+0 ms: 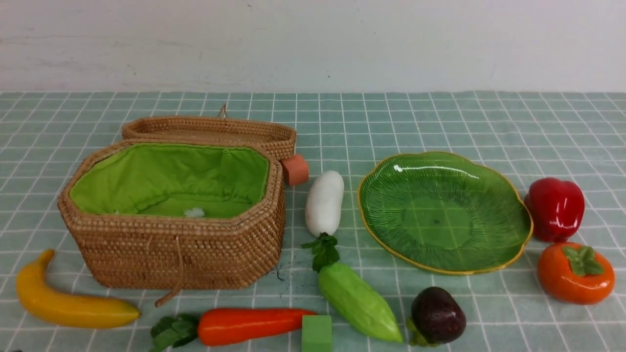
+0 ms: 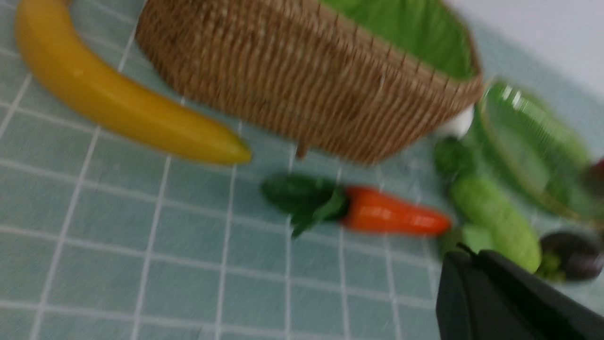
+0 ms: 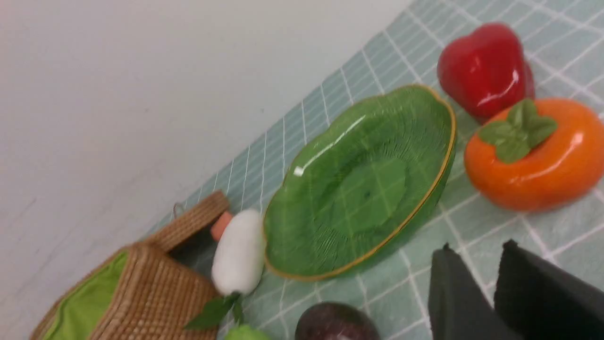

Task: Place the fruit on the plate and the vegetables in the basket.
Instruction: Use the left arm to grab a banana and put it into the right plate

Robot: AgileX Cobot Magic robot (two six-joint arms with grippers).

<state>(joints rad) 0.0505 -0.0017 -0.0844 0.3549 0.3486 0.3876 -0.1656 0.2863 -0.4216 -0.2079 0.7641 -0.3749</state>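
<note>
Nothing is sorted yet. The plate (image 1: pixel 440 215), right of the bench's (image 1: pixel 440 122) middle, is bare, and the open basket (image 1: pixel 186 249), on the left half, shows none of the vegetables inside. All three fruit lie on the bench: the banana (image 1: pixel 73 303) by the near left corner, the mangosteen (image 1: pixel 437 315) at the near edge right of centre, and the persimmon (image 1: pixel 574 274) toward the right edge, beside the plate. The radish (image 1: pixel 324 203) lies between basket and plate. The gourd (image 1: pixel 357 300) and carrot (image 1: pixel 249 325) lie along the near edge, and the pepper (image 1: pixel 555 208) sits just beyond the persimmon.

The step in hand looks like a first reach. The right wrist view faces the persimmon, so that seems the right arm's pick. It is squat and glossy, so I would spread the jaws much wider, take it low across its flanks, and set it on the glass rather than drop it. The left arm looks over the banana and carrot; the carrot's mid-body should grip best.

The left jaws are pressed together and hold nothing. The right jaws stand narrowly apart and empty over bare bench near the plate's rim, touching nothing.
</note>
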